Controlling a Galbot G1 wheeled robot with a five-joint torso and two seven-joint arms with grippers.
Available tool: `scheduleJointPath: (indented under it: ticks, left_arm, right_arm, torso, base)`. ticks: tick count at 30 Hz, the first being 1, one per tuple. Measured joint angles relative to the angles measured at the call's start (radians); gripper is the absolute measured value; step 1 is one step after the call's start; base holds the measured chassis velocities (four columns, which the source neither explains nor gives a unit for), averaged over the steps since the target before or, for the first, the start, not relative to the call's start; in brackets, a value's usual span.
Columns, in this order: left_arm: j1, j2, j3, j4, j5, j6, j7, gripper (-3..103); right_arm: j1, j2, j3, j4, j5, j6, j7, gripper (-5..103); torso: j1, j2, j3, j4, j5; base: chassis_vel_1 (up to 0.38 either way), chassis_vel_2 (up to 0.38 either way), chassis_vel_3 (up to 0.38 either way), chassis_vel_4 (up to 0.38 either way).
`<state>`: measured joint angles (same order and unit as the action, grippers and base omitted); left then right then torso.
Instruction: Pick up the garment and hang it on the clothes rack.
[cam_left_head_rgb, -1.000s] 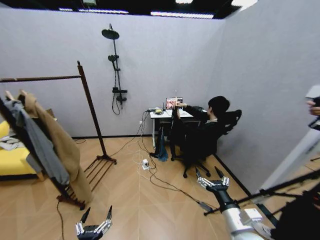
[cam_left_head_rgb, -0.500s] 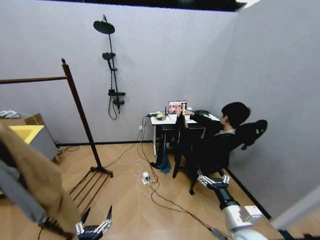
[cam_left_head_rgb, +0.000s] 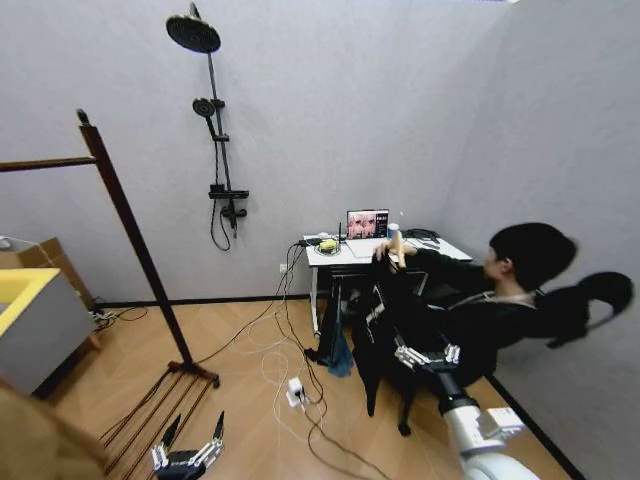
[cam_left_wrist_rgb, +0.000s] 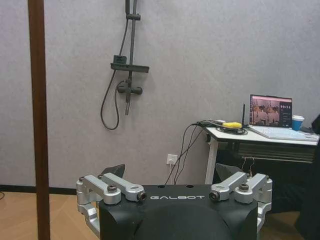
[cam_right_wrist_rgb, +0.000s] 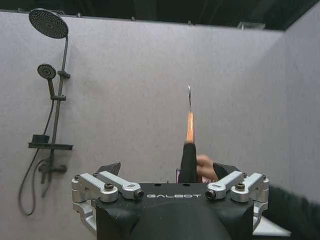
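The garment is held up in the air by a person's fingers, just beside the white desk. It is soft black cloth, hung on a light wooden hanger with a thin metal hook on top. It is seen edge-on, so it looks thin and flat.

The right hand is held out low toward the garment, with its fingers spread apart and nothing in them. The left hand is kept at about desk height, also spread apart and empty.

The picking-up step seems not yet done. Next, the hanger would likely need to be gripped.

The clothes rack is well apart on the left, made of dark, smooth wood.
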<state>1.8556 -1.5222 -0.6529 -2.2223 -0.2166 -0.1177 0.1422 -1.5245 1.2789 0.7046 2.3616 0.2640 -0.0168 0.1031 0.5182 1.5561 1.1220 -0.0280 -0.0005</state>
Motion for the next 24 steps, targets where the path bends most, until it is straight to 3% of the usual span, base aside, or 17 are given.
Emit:
scheduleJointPath:
  ticks: [2,4,11,15,18,24]
  left_arm:
    - [0.000,0.000,0.000,0.000,0.000,0.000,0.000,100]
    - [0.000,0.000,0.000,0.000,0.000,0.000,0.000,100]
    - [0.000,0.000,0.000,0.000,0.000,0.000,0.000,100]
    - [0.000,0.000,0.000,0.000,0.000,0.000,0.000,100]
    - [0.000,0.000,0.000,0.000,0.000,0.000,0.000,100]
    - [0.000,0.000,0.000,0.000,0.000,0.000,0.000,100]
  right_arm:
    - [0.007,-0.001,0.004,0.022,-0.020,-0.005,0.011,100]
    - [0.019,-0.006,0.012,0.042,-0.022,-0.023,0.024,100]
    - [0.122,-0.050,0.027,0.062,0.142,-0.156,0.084,100]
    - [0.161,-0.052,0.031,0.046,0.159,-0.194,0.102,100]
    - [0.280,-0.094,0.061,-0.016,0.213,-0.262,0.115,100]
    - [0.394,-0.161,0.080,-0.077,0.245,-0.294,0.137,100]
  torso:
    - [0.000,0.000,0.000,-0.0004,-0.0008]
    - [-0.001,0.000,0.000,0.0000,0.0007]
    - [0.000,0.000,0.000,0.0002,0.0003]
    - [0.000,0.000,0.000,0.0004,0.0007]
    - [-0.001,0.001,0.000,0.0001,0.0005]
    - [-0.002,0.001,0.000,0.0003,0.0005]
  base:
    - [-0.342,0.290,0.317,-0.317]
    - [-0.273,0.312,0.306,-0.313]
    - [-0.211,0.216,0.225,-0.228]
    - [-0.065,0.093,0.091,-0.056]
    - [0.000,0.000,0.000,0.000]
    - [0.000,0.000,0.000,0.000]
